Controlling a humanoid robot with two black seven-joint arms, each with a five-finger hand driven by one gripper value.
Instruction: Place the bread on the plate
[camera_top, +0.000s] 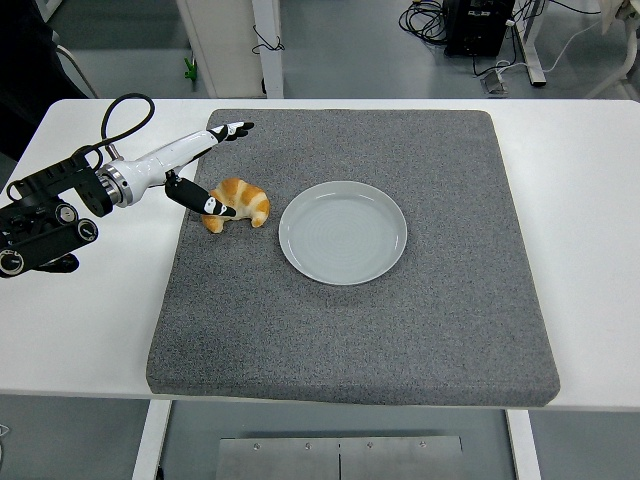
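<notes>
Here we see a white table with a big grey mat lying flat on it. Going back from the near edge, the first things we meet sit about halfway up the mat. There is 1 round, pale plate near the middle, with nothing on it. Just to its left lies the bread, a golden croissant. It is close to the plate but not touching it. Its long side runs left to right, and its 2 tips curl down toward us, so the hump of the curve faces away.

The left hand comes in from the left, at the end of a black arm. Its fingers are spread out, pointing right over the far side of the bread. Its thumb reaches down onto the left end of the bread. The hand has no grip on it yet.
</notes>
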